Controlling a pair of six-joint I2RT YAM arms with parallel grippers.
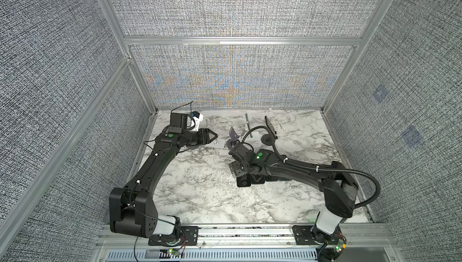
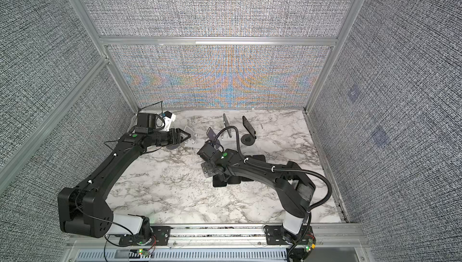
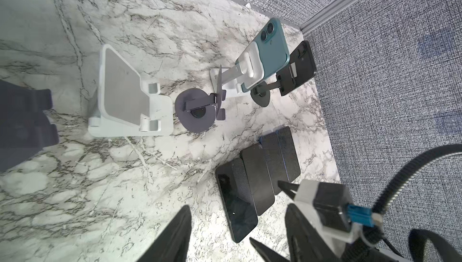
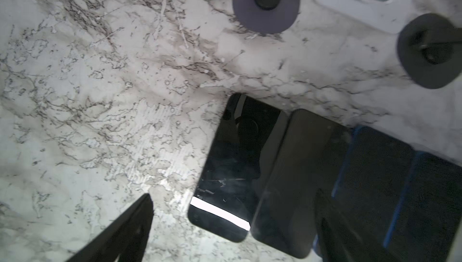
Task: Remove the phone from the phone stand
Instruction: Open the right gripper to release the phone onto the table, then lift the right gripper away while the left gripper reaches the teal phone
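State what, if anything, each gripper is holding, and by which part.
Nothing is held. The right gripper stands open over the phones lying flat on the table; the left gripper is open and empty.

Near the back edge of the table, a row runs left to right: first stand, second stand, third stand, fourth stand with a phone on it, fifth stand with another phone on it. In front of the row's right half, four flat phones lie side by side.
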